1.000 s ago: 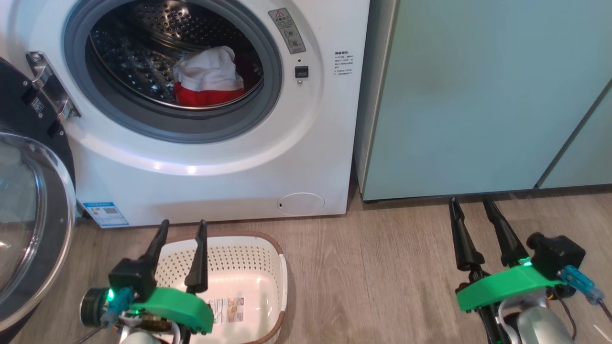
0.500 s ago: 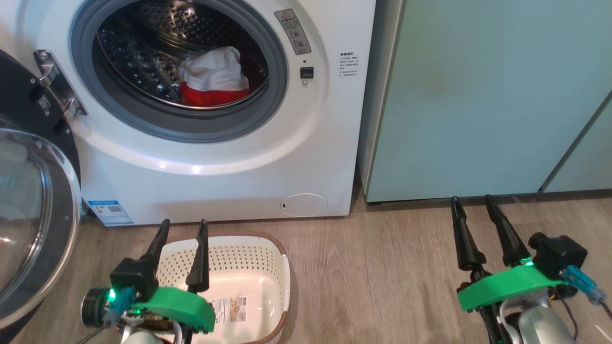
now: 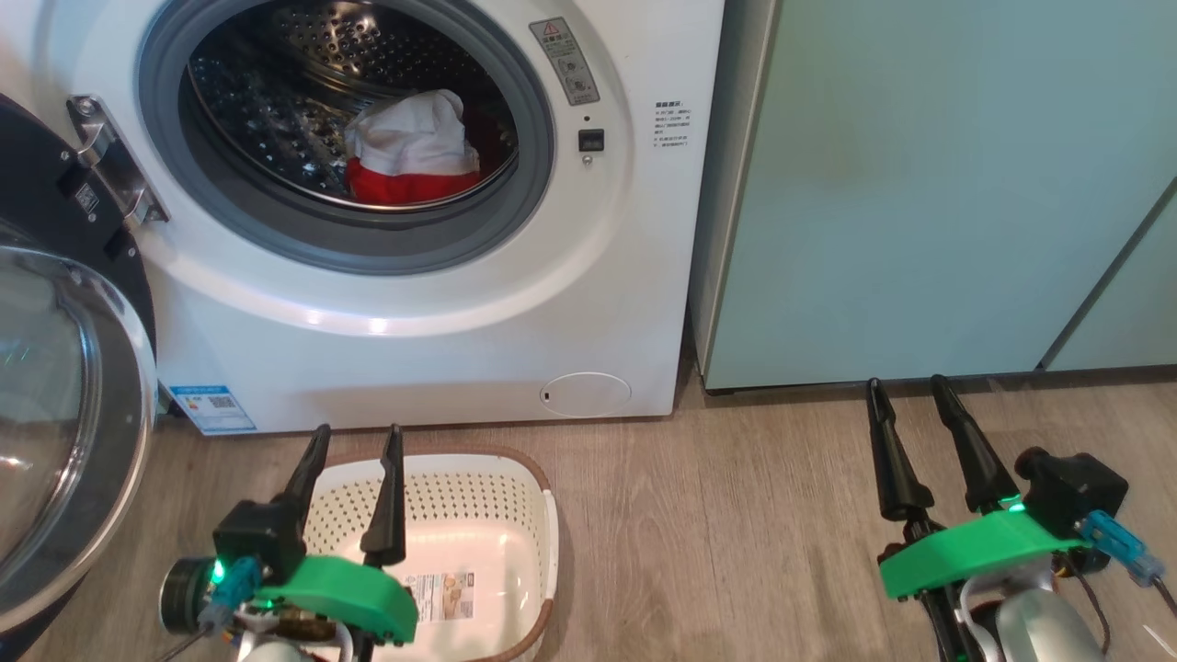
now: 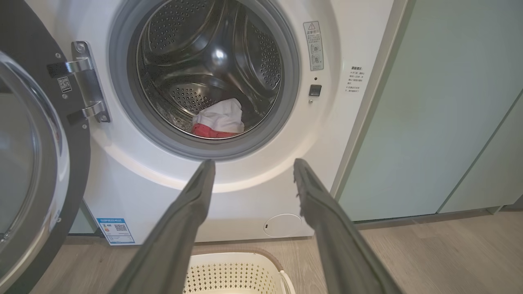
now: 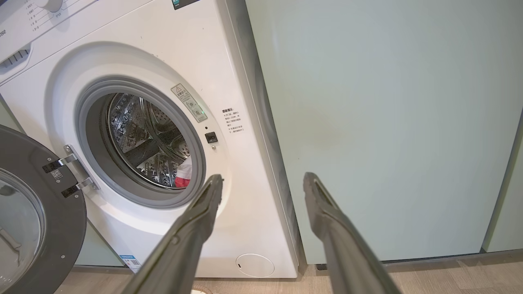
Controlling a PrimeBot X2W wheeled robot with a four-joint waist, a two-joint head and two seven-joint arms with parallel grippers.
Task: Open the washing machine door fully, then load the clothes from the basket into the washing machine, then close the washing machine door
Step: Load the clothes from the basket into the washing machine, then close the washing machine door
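Note:
The white washing machine (image 3: 441, 349) stands with its door (image 3: 64, 405) swung wide open to the left, glass bowl facing out. Red and white clothes (image 3: 409, 152) lie inside the steel drum, also seen as clothes (image 4: 218, 120) low in the drum and as a sliver of clothes (image 5: 184, 173). The cream basket (image 3: 487, 552) sits on the floor in front of the machine, holding nothing but its floor label. My left gripper (image 3: 357, 441) hovers open over the basket's near-left part. My right gripper (image 3: 906, 391) is open above the floor before the teal cabinet.
Pale teal cabinets (image 3: 938, 184) stand right of the machine. Wood floor (image 3: 717, 524) stretches between the basket and my right gripper. The open door (image 4: 36, 171) takes up the space at the left; its steel hinge (image 4: 88, 81) joins it to the machine's front.
The head view has shifted slightly, so the whole scene sits a little further right. Both grippers stay open and hold their places.

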